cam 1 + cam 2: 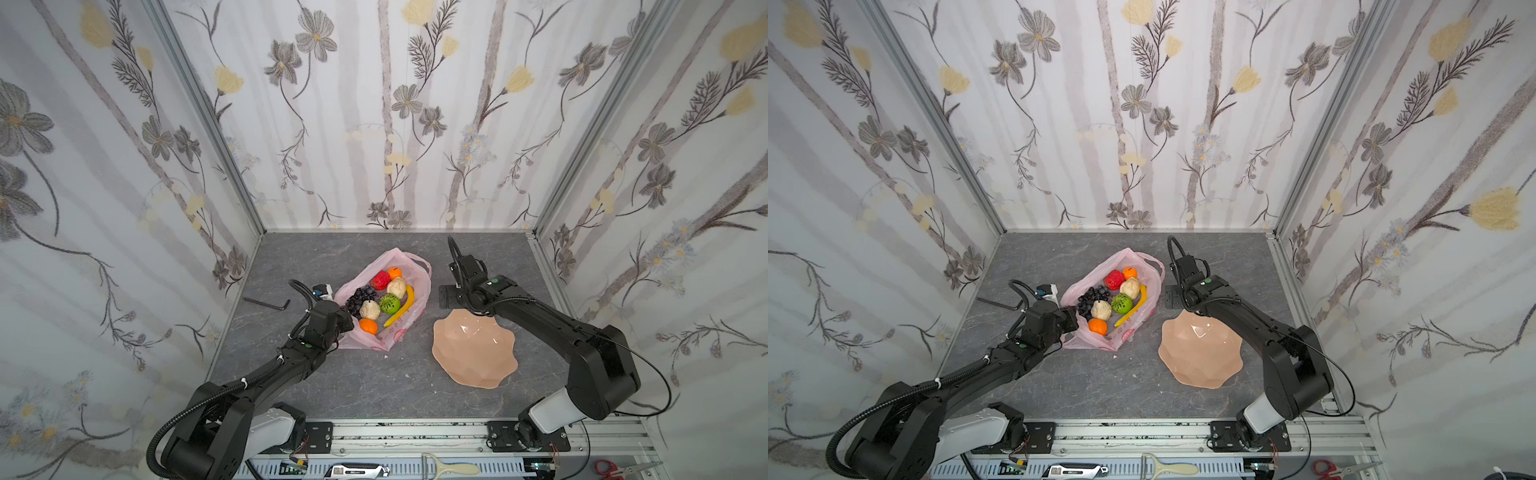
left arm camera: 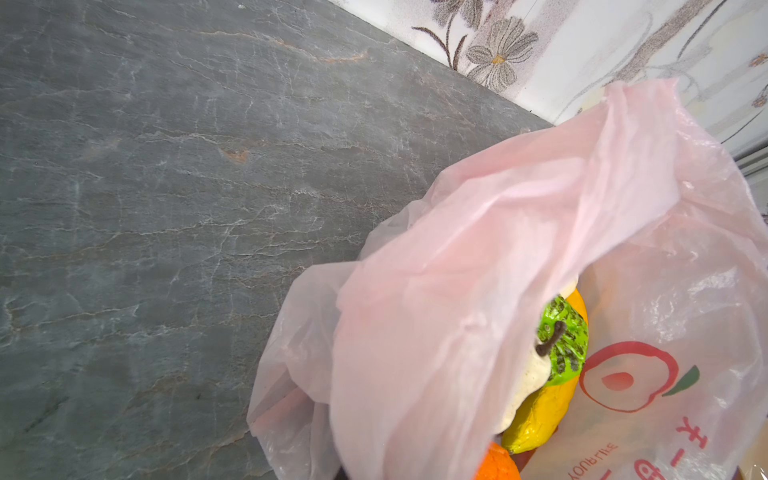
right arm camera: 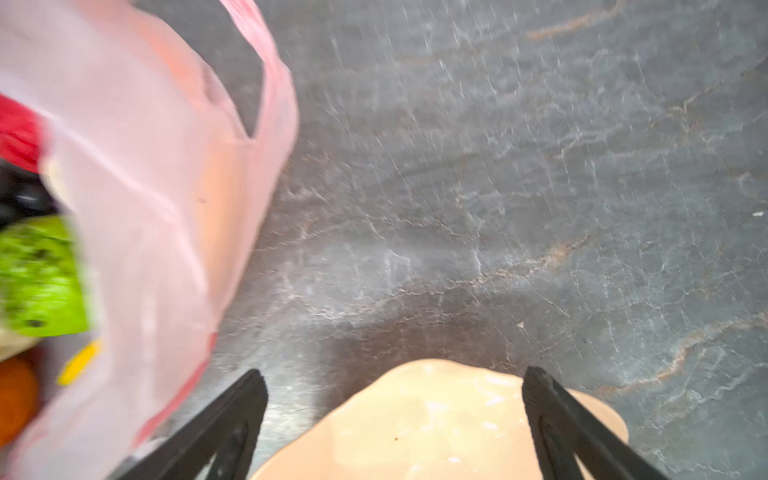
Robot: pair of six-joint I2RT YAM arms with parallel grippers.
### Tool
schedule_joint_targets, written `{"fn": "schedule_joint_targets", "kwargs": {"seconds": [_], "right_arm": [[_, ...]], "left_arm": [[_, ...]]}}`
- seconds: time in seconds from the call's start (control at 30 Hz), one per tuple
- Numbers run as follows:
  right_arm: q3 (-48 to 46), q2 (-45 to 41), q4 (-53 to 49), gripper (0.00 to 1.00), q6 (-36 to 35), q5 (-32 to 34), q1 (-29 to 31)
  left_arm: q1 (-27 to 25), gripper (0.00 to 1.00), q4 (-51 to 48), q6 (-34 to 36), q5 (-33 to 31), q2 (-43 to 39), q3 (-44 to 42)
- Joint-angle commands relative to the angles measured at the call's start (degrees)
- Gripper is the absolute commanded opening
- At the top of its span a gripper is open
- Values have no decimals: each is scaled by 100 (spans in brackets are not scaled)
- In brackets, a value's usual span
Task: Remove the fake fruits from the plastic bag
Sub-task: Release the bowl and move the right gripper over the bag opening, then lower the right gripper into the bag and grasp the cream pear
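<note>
The pink plastic bag (image 1: 409,266) (image 1: 1144,266) lies open on the grey table, and the fake fruits sit inside it. They are a red apple (image 1: 380,279), two oranges (image 1: 395,272) (image 1: 368,326), dark grapes (image 1: 359,299), two beige lumps (image 1: 397,286) (image 1: 370,309), a green fruit (image 1: 390,303) and a banana (image 1: 402,309). My left gripper (image 1: 347,321) is shut on the bag's near left edge. In the left wrist view pink film (image 2: 478,270) covers its fingers. My right gripper (image 3: 392,386) (image 1: 448,297) hangs open and empty to the right of the bag, over the far rim of the dish.
A peach wavy-edged dish (image 1: 473,357) (image 3: 415,424) lies right of the bag. A black hex key (image 1: 268,302) rests by the left wall. Flowered walls close in three sides. Scissors (image 1: 619,467) and a peeler (image 1: 449,467) lie on the front rail.
</note>
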Motion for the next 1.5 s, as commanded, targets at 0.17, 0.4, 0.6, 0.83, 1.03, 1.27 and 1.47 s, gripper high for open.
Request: {"fn": "schedule_joint_targets", "kwargs": {"seconds": [0.17, 0.4, 0.6, 0.83, 1.03, 1.27, 1.47], "right_arm": [[405, 267, 1496, 95, 384, -1138, 257], [1434, 1605, 1209, 79, 164, -632, 205], [1389, 1834, 1418, 35, 77, -588, 82], [-90, 605, 2195, 7, 18, -571, -204], [-937, 47, 2331, 9, 45, -454, -213], [-1108, -227, 2137, 35, -47, -457, -179], [-855, -900, 1591, 59, 48, -194, 145]], "left_arm": [[6, 11, 196, -554, 423, 11, 79], [-1, 11, -161, -773, 415, 90, 243], [-26, 11, -388, -984, 384, 97, 376], [-403, 11, -423, -980, 322, 369, 708], [-657, 11, -472, -831, 280, 711, 1103], [-695, 11, -575, -466, 123, 863, 1110], [-699, 11, -588, -146, 24, 847, 1000]]}}
